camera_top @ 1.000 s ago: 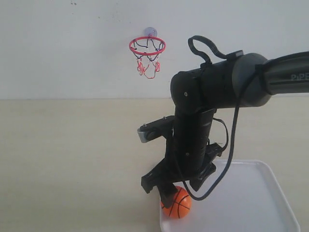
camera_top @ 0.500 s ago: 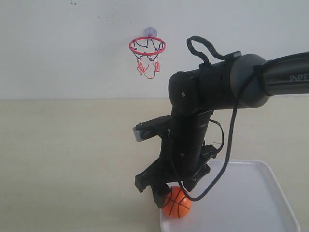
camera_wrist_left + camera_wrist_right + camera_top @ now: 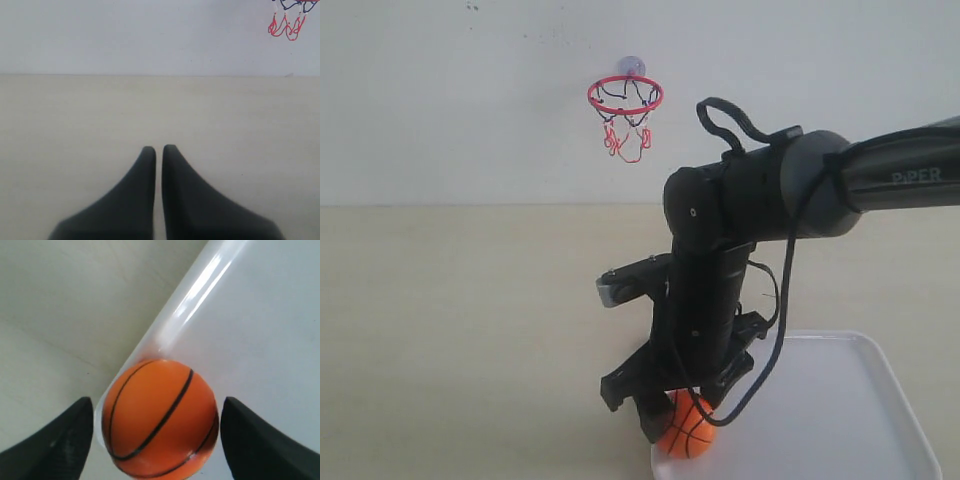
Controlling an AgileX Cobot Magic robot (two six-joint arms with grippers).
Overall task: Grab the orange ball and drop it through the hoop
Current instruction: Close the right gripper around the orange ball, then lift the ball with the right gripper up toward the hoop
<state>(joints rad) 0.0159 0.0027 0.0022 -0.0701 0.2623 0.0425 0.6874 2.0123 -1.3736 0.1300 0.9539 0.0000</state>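
The orange ball [image 3: 686, 432] [image 3: 160, 417] lies in the near left corner of the white tray [image 3: 840, 440], against its rim. My right gripper [image 3: 672, 415] [image 3: 157, 412] is open and lowered around the ball, one finger on each side, with small gaps showing. The hoop [image 3: 625, 96] with its red ring and string net hangs on the back wall from a bluish suction cup; the net's lower end [image 3: 286, 26] shows in the left wrist view. My left gripper [image 3: 159, 149] is shut on nothing above the bare table, out of the exterior view.
The tray rim [image 3: 200, 290] runs past the ball, with the beige tabletop [image 3: 460, 330] beyond it. The right arm's black body and looping cable [image 3: 790, 300] stand over the tray's left side.
The right arm has come lower and slightly left, bringing its open fingers down around the ball. The ball has stayed in the tray corner.
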